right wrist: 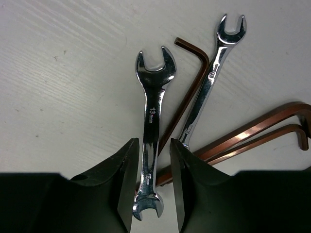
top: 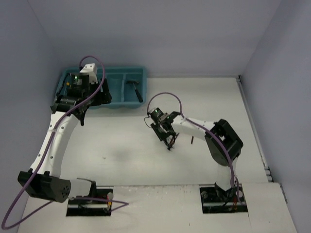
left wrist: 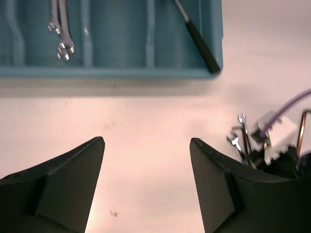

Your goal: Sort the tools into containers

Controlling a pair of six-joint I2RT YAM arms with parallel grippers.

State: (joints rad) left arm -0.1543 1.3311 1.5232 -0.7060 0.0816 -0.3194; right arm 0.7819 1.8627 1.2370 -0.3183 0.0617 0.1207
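Observation:
The teal tray (top: 127,103) stands at the far left, and its front rim shows in the left wrist view (left wrist: 107,73). A dark-handled hammer (top: 135,90) lies in its right compartment and also shows in the left wrist view (left wrist: 197,39). Silver wrenches (left wrist: 60,29) lie in a left compartment. My left gripper (left wrist: 146,143) is open and empty over bare table just in front of the tray. My right gripper (right wrist: 151,160) is down at mid-table, its jaws narrowly open either side of a silver 13 mm wrench (right wrist: 153,87) that lies on the table. A second wrench (right wrist: 214,73) and dark red L-shaped keys (right wrist: 252,133) lie beside it.
Grey walls close in the table at the back and on both sides. The right gripper and its wrenches show at the right edge of the left wrist view (left wrist: 243,138). One red key (top: 193,141) pokes out beside the right arm.

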